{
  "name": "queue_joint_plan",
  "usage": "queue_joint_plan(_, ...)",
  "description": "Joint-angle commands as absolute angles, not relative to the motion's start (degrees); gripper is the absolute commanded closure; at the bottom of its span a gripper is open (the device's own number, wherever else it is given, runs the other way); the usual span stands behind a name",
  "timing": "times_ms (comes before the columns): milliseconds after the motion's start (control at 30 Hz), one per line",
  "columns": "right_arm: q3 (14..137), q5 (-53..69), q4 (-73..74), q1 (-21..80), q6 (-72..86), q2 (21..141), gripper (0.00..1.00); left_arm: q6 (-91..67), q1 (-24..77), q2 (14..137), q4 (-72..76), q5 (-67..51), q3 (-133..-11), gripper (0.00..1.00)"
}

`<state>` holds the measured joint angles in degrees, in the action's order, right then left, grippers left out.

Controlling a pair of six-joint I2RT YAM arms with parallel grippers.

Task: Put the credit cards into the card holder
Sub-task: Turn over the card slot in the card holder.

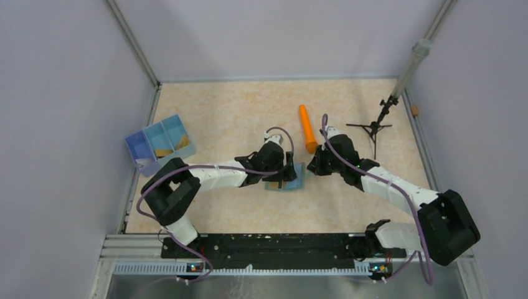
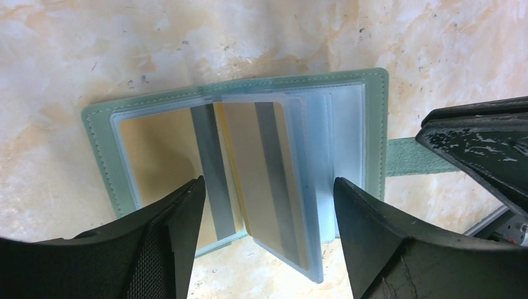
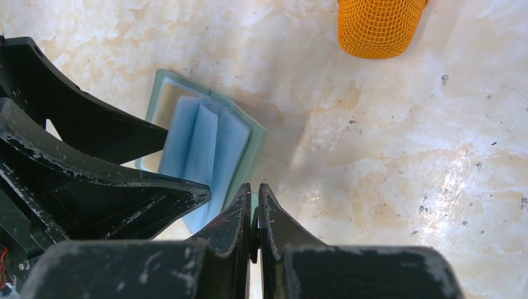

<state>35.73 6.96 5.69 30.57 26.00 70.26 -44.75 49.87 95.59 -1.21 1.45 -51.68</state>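
Here, the grey-green folding card holder (image 2: 373,118) with a pale blue lining lies opened flat on the marbled beige tabletop (image 1: 249,106), directly under the left hand (image 2: 268,187). That hand's black fingers (image 2: 168,218) are spread wide, one on either side of the clear sleeves and touching neither. Thin gold-tan credit cards (image 2: 240,156) with dark stripes sit in the sleeves, their long axis running straight ahead of the hand, parallel to its fingers and to the fold.

The right hand (image 3: 254,193) is pressed together just beyond the holder's far cover. It appears to pinch the narrow green strap (image 2: 405,157), which would keep the holder open and steady.

Judging by the overhead view, more tan cards may rest in the blue three-compartment plastic tray (image 1: 140,149), though they are too small to be sure. The tray is well to the left of the left hand, out on its own arm's side, and far from the right hand. If cards remain there, the left arm is the nearer one to fetch them. The orange mesh-covered cylinder (image 3: 377,25) lies just ahead of the right hand, apart from the holder.
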Motion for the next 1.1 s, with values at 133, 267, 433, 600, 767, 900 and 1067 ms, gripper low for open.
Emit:
queue_joint_plan(133, 38.6, 3.5, 6.1, 30.1, 25.4, 71.3, 1.0, -42.7, 49.9, 93.0, -1.8, 4.1, -50.2, 0.23)
queue_joint_plan(267, 39.3, 2.1, 7.6, 30.2, 25.7, 72.1, 0.89, -42.2, 49.9, 92.4, -2.1, 4.2, -50.4, 0.25)
queue_joint_plan(433, 40.1, 0.7, 9.2, 30.1, 25.2, 71.5, 0.58, -41.7, 49.9, 90.2, -1.8, 4.1, -50.4, 0.23)
queue_joint_plan(600, 40.5, 0.3, 10.2, 30.1, 24.7, 69.9, 0.46, -41.4, 49.9, 88.4, -2.4, 5.0, -49.5, 0.2)
queue_joint_plan(767, 40.8, 0.3, 11.0, 30.2, 24.3, 68.4, 0.43, -41.1, 49.9, 87.0, -3.0, 6.8, -48.6, 0.2)
queue_joint_plan(900, 41.3, -2.3, 12.9, 30.1, 23.6, 66.5, 0.38, -41.3, 49.9, 84.2, -6.8, 12.1, -48.6, 0.16)
queue_joint_plan(1067, 42.4, -4.8, 15.8, 30.2, 22.7, 64.3, 0.35, -40.5, 49.9, 78.9, -13.1, 15.8, -48.9, 0.07)
